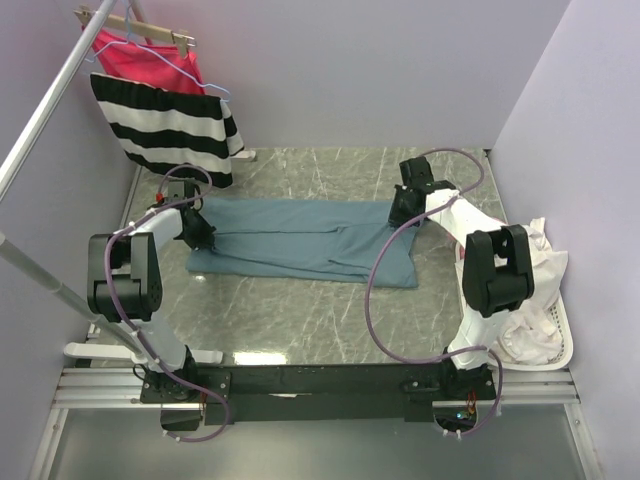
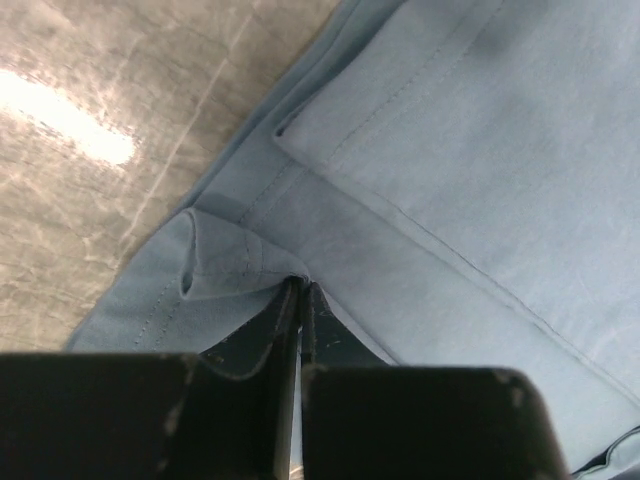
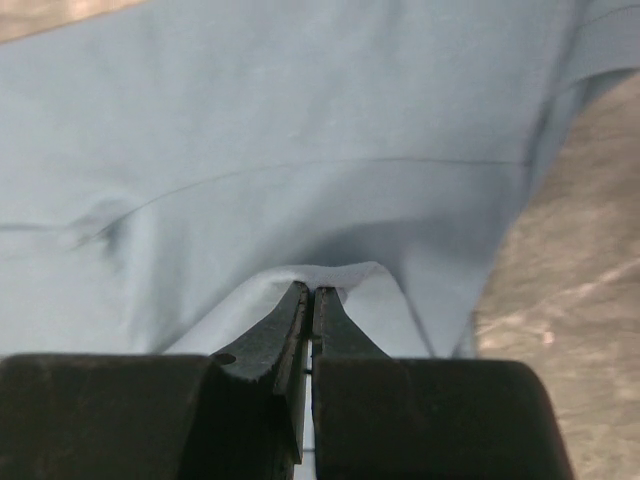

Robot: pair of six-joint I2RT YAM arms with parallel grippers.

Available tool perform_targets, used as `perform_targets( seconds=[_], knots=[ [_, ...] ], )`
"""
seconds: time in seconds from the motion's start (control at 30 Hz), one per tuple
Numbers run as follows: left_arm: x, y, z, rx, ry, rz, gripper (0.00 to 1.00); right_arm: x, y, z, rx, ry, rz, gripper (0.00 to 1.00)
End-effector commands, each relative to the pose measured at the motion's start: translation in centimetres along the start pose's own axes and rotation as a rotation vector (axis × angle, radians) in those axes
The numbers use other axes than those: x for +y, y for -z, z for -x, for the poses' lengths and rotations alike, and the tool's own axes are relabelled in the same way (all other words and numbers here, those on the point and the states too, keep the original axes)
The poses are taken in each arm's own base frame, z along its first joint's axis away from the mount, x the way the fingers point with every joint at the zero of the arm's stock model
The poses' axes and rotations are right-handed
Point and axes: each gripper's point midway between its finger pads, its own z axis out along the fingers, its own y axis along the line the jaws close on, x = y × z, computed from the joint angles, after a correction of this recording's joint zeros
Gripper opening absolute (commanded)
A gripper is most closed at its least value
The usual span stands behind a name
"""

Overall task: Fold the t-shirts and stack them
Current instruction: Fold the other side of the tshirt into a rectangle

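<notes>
Top external view: slate-blue t-shirt (image 1: pixel 300 238) flat toward far edge of table (image 1: pixel 300 320), left gripper (image 2: pixel 300 290) and right gripper (image 3: pixel 308 292) pinched shut on opposite ends.

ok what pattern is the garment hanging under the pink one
Hanging garment: black-and-white stripes, best seen in the top external view.

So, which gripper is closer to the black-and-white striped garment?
Left. The left gripper pinches the blue t-shirt at its left end, close to the striped garment; the right gripper pinches its opposite end, far across the table.
</notes>
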Motion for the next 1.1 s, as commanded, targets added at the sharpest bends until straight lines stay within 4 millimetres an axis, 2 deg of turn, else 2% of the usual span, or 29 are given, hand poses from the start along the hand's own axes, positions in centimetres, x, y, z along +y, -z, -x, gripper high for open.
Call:
perform_targets(
  seconds=[0.0,0.13,0.3,0.5,0.6,0.63,0.7,0.73,0.8,0.83,0.87,0.9,0.93,1.0,1.07],
  knots=[
    [-0.7,0.7,2.2,-0.065,-0.008,-0.025,0.07,-2.3,0.8,3.2,-0.092,-0.021,-0.111,0.0],
    [0.5,1.2,1.9,-0.067,-0.015,-0.002,0.08,-4.8,1.4,3.3,-0.112,-0.047,-0.181,0.0],
    [1.0,1.3,1.3,-0.061,-0.022,-0.003,0.11,-6.0,2.1,4.0,-0.142,-0.061,-0.189,0.0],
    [1.5,1.1,1.1,-0.057,-0.026,0.003,0.13,-5.8,1.5,4.7,-0.142,-0.044,-0.167,0.0],
    [1.2,1.3,1.6,-0.074,-0.027,0.002,0.23,-4.6,0.9,5.4,-0.151,-0.031,-0.111,0.0],
    [1.2,1.4,2.0,-0.088,-0.028,0.003,0.31,-4.4,0.5,5.5,-0.145,-0.027,-0.098,0.0],
    [1.0,1.6,2.4,-0.102,-0.036,-0.002,0.34,-3.5,0.3,6.7,-0.17,-0.013,-0.054,0.0],
    [0.8,2.0,3.0,-0.125,-0.035,-0.005,0.37,-3.3,0.2,7.0,-0.175,-0.01,-0.041,0.27],
    [1.3,2.7,4.1,-0.172,-0.03,0.032,0.45,-2.8,0.7,8.4,-0.219,-0.003,-0.024,0.3],
    [1.1,3.7,5.0,-0.21,-0.02,0.034,0.48,-2.7,1.5,9.2,-0.251,-0.002,-0.018,0.33],
    [1.7,4.3,5.8,-0.255,-0.01,0.072,0.5,-2.6,2.1,9.9,-0.28,-0.003,-0.017,0.37],
    [1.8,4.9,6.3,-0.281,-0.004,0.075,0.51,-2.7,3.3,10.6,-0.32,-0.006,-0.026,0.45],
    [1.6,6.2,7.2,-0.324,0.007,0.063,0.52,-2.7,3.9,11.0,-0.341,-0.003,-0.027,0.45],
    [1.3,7.3,7.9,-0.366,0.011,0.055,0.58,-2.5,5.5,11.1,-0.375,0.003,-0.01,0.45],
    [0.7,8.3,7.9,-0.374,-0.001,0.008,0.61,-1.7,5.8,10.0,-0.335,0.014,0.041,0.48]
  ],
)
